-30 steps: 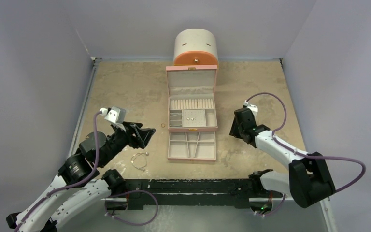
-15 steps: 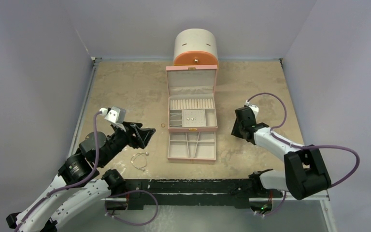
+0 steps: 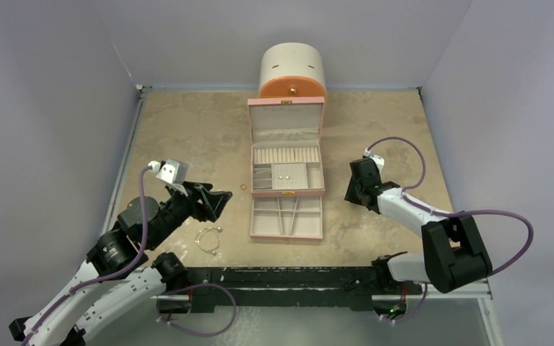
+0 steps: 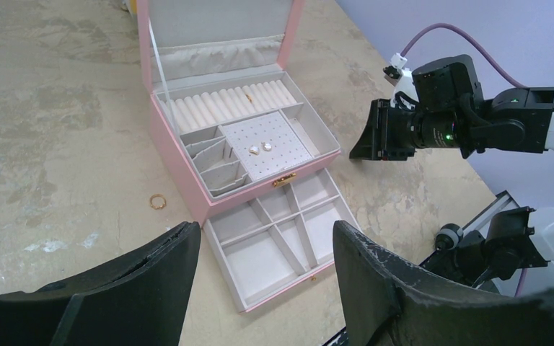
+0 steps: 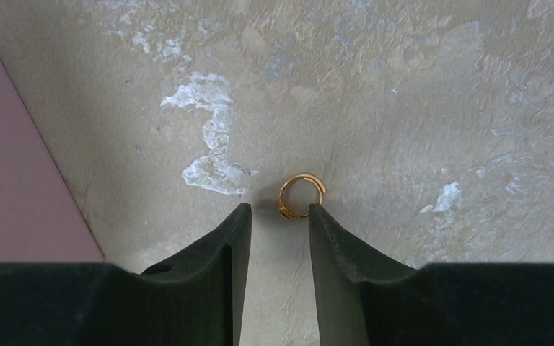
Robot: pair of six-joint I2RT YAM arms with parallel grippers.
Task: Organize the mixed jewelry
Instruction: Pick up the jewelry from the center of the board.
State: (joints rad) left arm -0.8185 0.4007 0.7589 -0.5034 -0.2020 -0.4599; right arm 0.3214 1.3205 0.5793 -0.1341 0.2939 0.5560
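A small gold ring [image 5: 301,196] lies on the table just beyond the tips of my right gripper [image 5: 279,210], touching the right fingertip [image 5: 317,213]. That gripper is open with a narrow gap and points down at the table right of the pink jewelry box [image 3: 286,189]; in the top view it [image 3: 353,193] hides this ring. A coppery ring [image 3: 243,187] lies left of the box. The thin wire bangle [image 3: 208,238] lies nearer the front edge. Two studs [image 4: 258,148] sit on the box's dotted pad. My left gripper [image 4: 265,229] hangs open and empty above the table.
The box's lid [image 4: 216,29] stands up and its lower drawer [image 4: 278,241] is pulled out, showing bare compartments. A round cream-and-orange cabinet [image 3: 292,71] stands behind the box. Grey walls close in the table on the left, back and right.
My right gripper's fingers have drawn closer together, and the right arm's elbow has swung left toward the table. The left arm and the jewelry have stayed put.
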